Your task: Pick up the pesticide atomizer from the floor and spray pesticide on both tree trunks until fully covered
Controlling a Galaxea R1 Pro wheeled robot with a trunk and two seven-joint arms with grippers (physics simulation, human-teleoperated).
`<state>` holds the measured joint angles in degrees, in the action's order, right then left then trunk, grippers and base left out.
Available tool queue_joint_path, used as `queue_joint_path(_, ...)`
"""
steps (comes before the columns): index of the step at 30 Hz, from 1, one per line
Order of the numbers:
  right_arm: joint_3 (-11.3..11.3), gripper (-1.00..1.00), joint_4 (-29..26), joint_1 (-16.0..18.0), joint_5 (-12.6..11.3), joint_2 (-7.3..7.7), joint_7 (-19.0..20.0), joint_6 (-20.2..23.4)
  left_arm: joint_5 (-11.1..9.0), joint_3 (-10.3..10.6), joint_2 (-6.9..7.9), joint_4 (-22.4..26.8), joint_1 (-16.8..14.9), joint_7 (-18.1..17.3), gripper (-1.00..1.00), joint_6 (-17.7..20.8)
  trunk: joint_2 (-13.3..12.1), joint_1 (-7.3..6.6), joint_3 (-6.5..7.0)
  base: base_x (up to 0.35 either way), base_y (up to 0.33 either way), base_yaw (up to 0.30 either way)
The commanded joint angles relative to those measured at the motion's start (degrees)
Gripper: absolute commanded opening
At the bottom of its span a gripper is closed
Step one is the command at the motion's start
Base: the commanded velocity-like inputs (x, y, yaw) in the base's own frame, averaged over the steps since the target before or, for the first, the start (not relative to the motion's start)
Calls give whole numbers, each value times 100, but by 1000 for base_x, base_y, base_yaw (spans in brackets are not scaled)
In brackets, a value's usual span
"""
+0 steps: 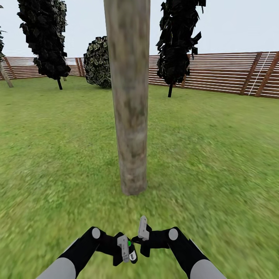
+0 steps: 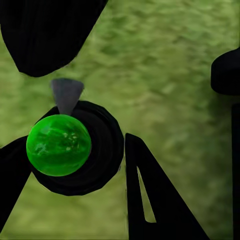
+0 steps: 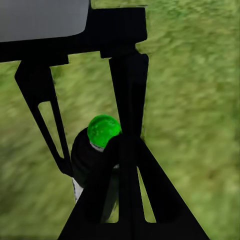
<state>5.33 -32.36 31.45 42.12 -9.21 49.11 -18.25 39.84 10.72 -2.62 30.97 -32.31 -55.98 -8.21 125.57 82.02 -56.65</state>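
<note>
One tree's trunk (image 1: 130,108), a thick column of mottled grey-brown bark, rises from the grass floor (image 1: 217,162) straight ahead of me, a short way beyond both grippers. My left gripper (image 1: 126,252) is shut on the pesticide atomizer (image 1: 131,254), a small dark bottle with a white label and a green spot. The left wrist view looks end-on at the atomizer (image 2: 75,147) between the left gripper's (image 2: 70,150) fingers. My right gripper (image 1: 141,237) is right beside it, apparently shut. In the right wrist view, the right gripper's (image 3: 125,145) tips meet against the atomizer (image 3: 92,150).
A brown slatted fence (image 1: 217,73) bounds the garden lawn at the back. Two thin-stemmed dark-leaved trees (image 1: 44,38) (image 1: 178,42) and a rounded shrub (image 1: 99,62) stand in front of it. Open grass lies on both sides of the trunk.
</note>
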Motion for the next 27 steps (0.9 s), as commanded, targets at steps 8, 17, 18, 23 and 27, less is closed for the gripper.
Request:
queue_joint_path(8,-5,-100,-13,2,50,-1,7,-30,110,-9,186,-40,33,7,-100,-126,2,-1,-5,0,0,0)
queue_joint_path(17,-12,-100,-7,2,50,6,11,-38,136,-8,924,-46,58,19,-100,-133,2,-1,-5,0,0,0)
queue_joint_path(18,-13,100,-7,2,50,8,11,-38,133,-10,1017,-46,58,24,-100,-134,2,-1,-5,0,0,0)
queue_joint_path(23,-55,100,-3,2,51,45,-17,-60,124,-28,1438,-44,58,122,-100,-130,2,-1,-5,0,0,0)
queue_joint_path(27,-68,100,32,-5,47,236,-267,-73,46,-287,1517,-53,58,727,-100,-82,2,-1,-5,0,0,0)
